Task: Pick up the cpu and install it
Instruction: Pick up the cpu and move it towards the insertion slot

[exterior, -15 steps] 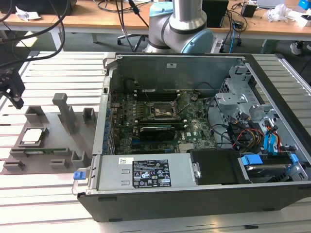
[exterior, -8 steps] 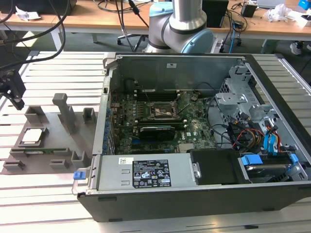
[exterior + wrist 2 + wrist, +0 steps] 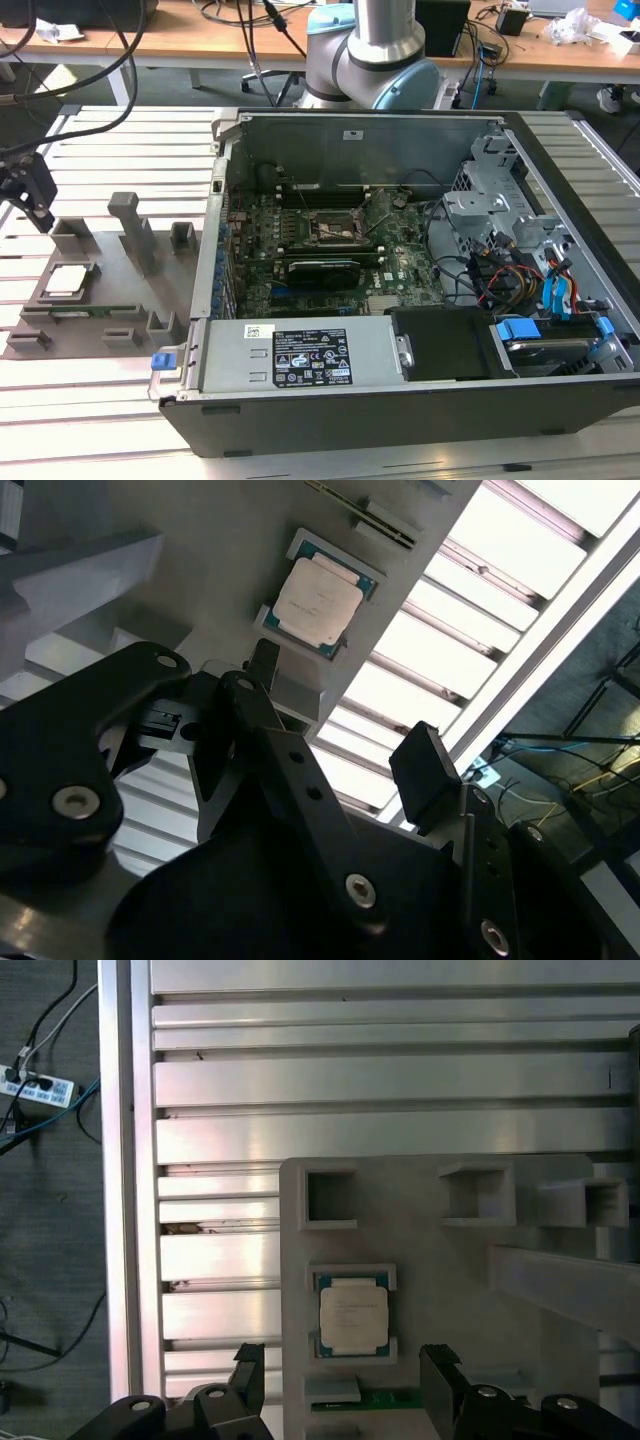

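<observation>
The cpu (image 3: 64,281) is a small silvery square chip lying flat in a pocket of the grey fixture plate (image 3: 110,300) at the exterior view's left. Both wrist views look down on the cpu (image 3: 315,602) (image 3: 353,1317) in its pocket. My black gripper (image 3: 35,200) hangs in the air above the plate, a little beyond the cpu and not touching it. It is open, with one finger (image 3: 248,1362) on each side and nothing between them. The open motherboard socket (image 3: 335,228) sits inside the computer case (image 3: 400,400).
Upright grey posts and holders (image 3: 135,230) rise from the fixture plate near the cpu. A long black expansion card (image 3: 322,270) lies just in front of the socket. Cables and drive cages (image 3: 520,260) crowd the case's right side. The slatted aluminium table (image 3: 400,1080) surrounds the plate.
</observation>
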`<state>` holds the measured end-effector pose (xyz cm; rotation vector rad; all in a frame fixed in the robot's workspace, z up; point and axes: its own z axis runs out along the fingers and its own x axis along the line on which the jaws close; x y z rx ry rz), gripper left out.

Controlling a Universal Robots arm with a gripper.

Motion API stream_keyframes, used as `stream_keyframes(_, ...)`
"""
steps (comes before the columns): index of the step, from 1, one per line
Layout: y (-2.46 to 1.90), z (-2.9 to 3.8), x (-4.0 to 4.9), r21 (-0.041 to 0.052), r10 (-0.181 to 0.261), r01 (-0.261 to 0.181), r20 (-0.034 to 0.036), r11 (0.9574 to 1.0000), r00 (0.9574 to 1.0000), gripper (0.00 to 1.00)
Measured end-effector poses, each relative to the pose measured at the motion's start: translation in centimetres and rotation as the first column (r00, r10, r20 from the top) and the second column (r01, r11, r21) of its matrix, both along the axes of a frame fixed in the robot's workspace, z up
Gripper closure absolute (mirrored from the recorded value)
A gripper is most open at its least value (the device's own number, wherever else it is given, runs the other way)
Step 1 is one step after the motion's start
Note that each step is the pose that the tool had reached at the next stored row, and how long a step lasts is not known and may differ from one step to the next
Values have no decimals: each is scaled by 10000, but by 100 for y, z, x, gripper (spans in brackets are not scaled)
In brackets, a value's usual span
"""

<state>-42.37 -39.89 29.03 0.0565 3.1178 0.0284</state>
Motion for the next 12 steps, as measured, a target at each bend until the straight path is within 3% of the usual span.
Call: stream_keyframes(12, 0, -52, 0, 0, 0, 0, 0, 10000, 10000, 28)
